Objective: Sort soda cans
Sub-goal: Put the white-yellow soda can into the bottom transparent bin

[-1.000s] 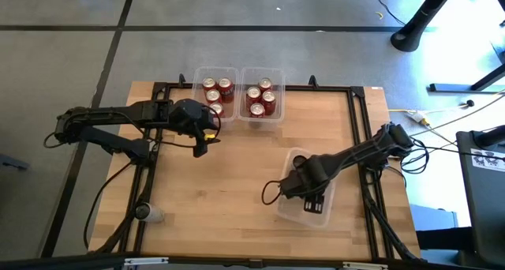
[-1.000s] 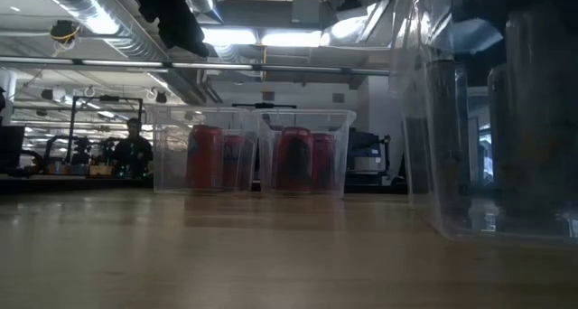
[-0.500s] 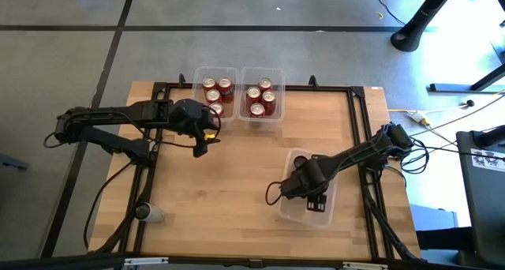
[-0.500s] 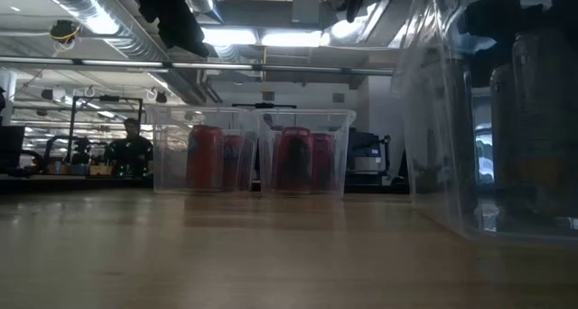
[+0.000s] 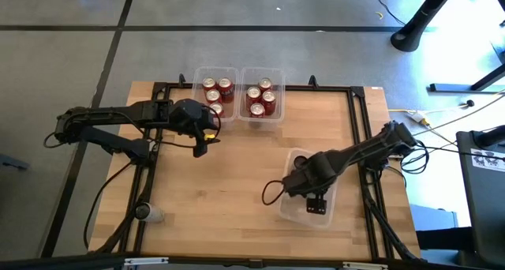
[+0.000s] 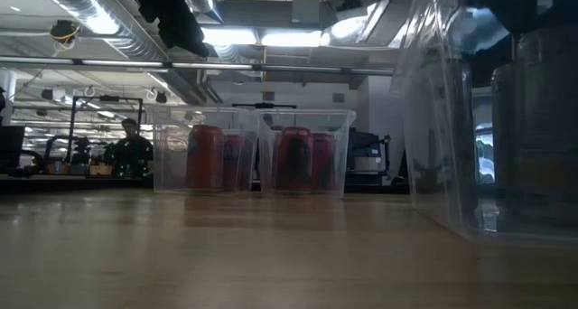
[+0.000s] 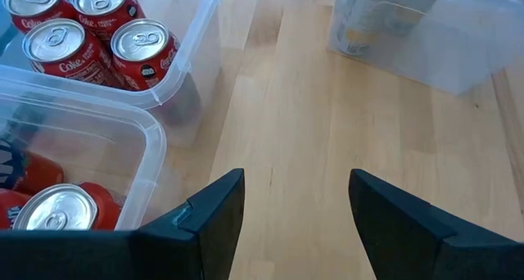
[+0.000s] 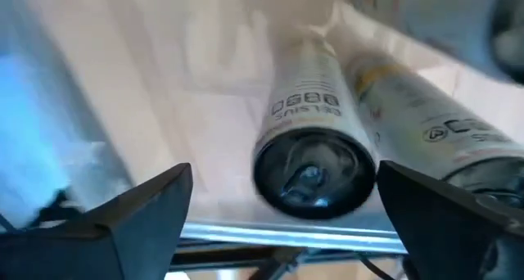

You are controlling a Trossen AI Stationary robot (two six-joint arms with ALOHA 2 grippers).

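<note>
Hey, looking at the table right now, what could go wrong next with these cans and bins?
1. The right gripper sits above the near bin, jaws wide over a slim pale can. Coming down carelessly might topple it or its neighbour.
2. That arm could drag the light bin itself.
3. The left gripper hovers open beside the red-can bin; a low sweep could clip its rim.

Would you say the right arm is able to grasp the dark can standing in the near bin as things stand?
Probably yes: the right gripper is over the open-topped near bin, fingers spread either side of the dark can, nothing between.
</note>
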